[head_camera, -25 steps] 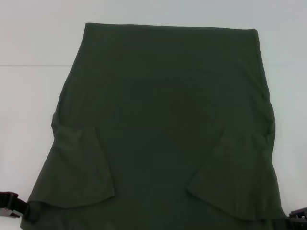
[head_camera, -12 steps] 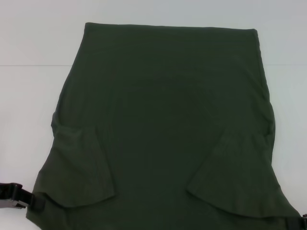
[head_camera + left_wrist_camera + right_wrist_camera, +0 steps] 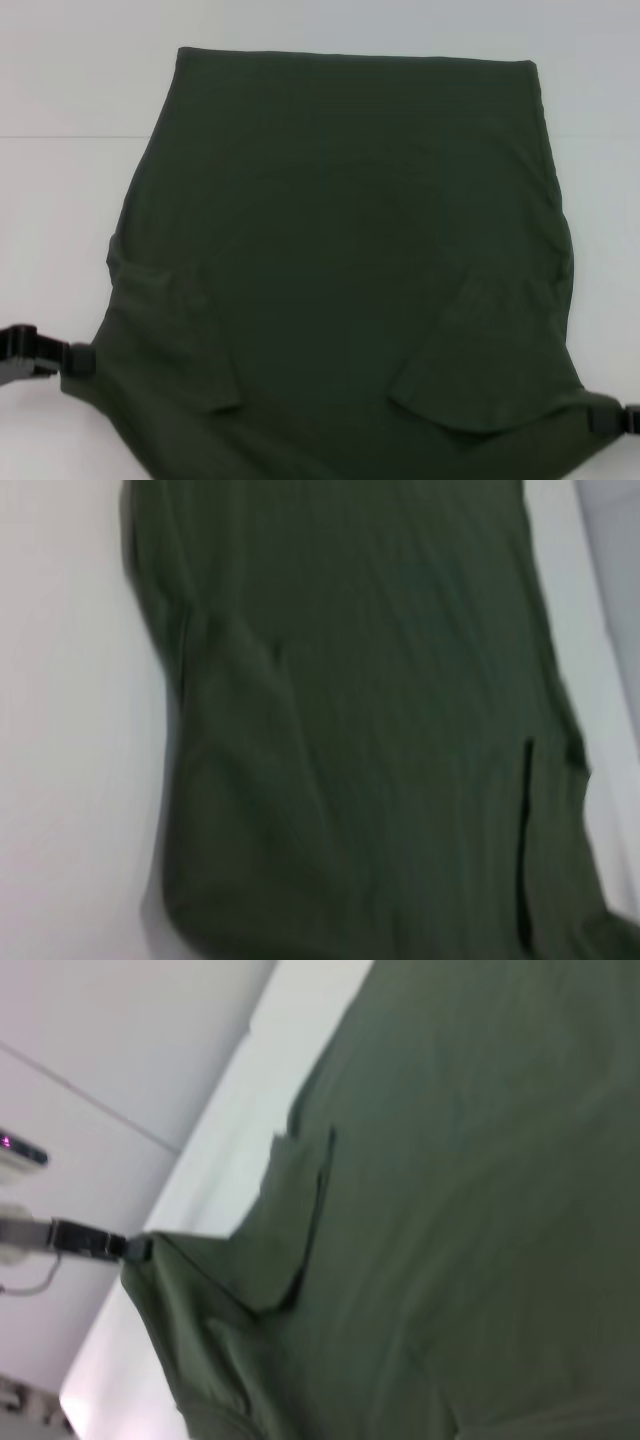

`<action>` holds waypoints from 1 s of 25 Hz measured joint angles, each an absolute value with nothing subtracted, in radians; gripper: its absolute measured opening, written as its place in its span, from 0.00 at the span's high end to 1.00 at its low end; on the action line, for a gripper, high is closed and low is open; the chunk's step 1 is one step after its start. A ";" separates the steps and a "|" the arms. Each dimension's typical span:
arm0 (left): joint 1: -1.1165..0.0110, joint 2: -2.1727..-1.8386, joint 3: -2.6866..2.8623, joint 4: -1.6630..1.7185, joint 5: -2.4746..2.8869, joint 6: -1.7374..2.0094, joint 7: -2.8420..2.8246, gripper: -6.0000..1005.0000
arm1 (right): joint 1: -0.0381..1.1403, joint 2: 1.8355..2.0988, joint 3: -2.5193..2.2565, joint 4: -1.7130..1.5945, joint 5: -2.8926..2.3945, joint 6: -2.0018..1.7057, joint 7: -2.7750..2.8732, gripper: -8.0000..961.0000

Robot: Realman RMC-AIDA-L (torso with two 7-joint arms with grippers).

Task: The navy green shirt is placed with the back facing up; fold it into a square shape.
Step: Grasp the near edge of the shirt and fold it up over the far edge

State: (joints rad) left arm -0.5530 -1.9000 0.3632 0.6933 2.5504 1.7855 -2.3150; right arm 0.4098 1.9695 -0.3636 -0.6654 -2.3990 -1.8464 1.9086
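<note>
Head view shows my left hand (image 3: 75, 358) pinched shut on the near left corner of the navy green shirt (image 3: 340, 230), and my right hand (image 3: 598, 418) clamped the same way on the near right corner. Between my two hands the shirt's near edge hangs stretched and raised, while the rest spreads away from them across the white counter (image 3: 60, 200), plain side up. Both sleeves lie folded inward over the body, one just inside each hand. From my right wrist, the cloth (image 3: 450, 1220) fills most of the frame, and my left hand (image 3: 128, 1248) shows far off, gripping its bunched corner. No containers are in sight.
</note>
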 joint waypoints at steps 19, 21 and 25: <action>-0.549 -1.919 0.263 0.609 2.295 1.572 -2.275 0.95 | 0.445 1.977 -0.284 -0.569 -2.127 -1.561 1.898 0.95; -0.549 -1.930 0.262 0.604 2.259 1.542 -2.260 0.95 | 0.447 1.984 -0.286 -0.569 -2.106 -1.536 1.891 0.95; -0.557 -1.952 0.262 0.600 2.211 1.489 -2.213 0.95 | 0.463 2.007 -0.287 -0.569 -2.069 -1.477 1.874 0.95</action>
State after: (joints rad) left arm -0.5570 -1.9523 0.2619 0.5998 2.2106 1.4889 -2.2133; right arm 0.4628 2.0067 -0.2872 -0.5690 -2.0689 -1.4767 1.8744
